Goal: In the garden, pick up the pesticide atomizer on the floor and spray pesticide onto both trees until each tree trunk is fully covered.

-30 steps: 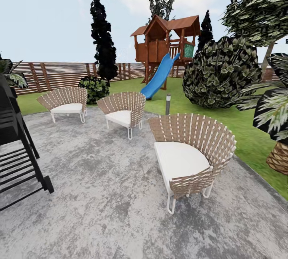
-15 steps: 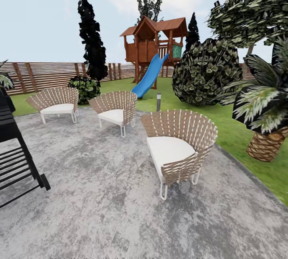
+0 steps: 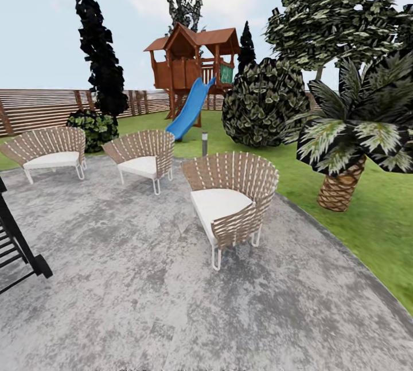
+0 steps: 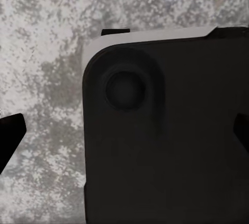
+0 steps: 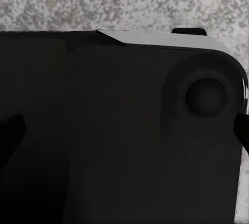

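Observation:
The garden lies beyond the patio: a green lawn [image 3: 367, 216] ringed by a brown slatted fence [image 3: 40, 108]. The pesticide atomizer, the pesticide and the two thick-trunked trees are out of view. In the left wrist view my left gripper [image 4: 124, 133] is open, a dark fingertip [image 4: 10, 136] at each side edge, hanging over my dark base and the mottled grey floor. My right gripper [image 5: 124, 130] is open the same way, its fingertips [image 5: 10, 130] far apart with nothing between them.
Three woven chairs [image 3: 229, 204] [image 3: 143, 156] [image 3: 49, 150] stand on the grey patio [image 3: 143, 279]. A black rack [image 3: 14, 250] is at the left edge. On the grass are a short lamp post [image 3: 204, 143], a playhouse with a blue slide [image 3: 189, 110], a round bush [image 3: 261, 104] and a palm [image 3: 344, 182].
The whole head view has swung to the right: chairs, playhouse and rack slid left in the picture, and the palm has come fully into view. Nothing in the scene itself moved.

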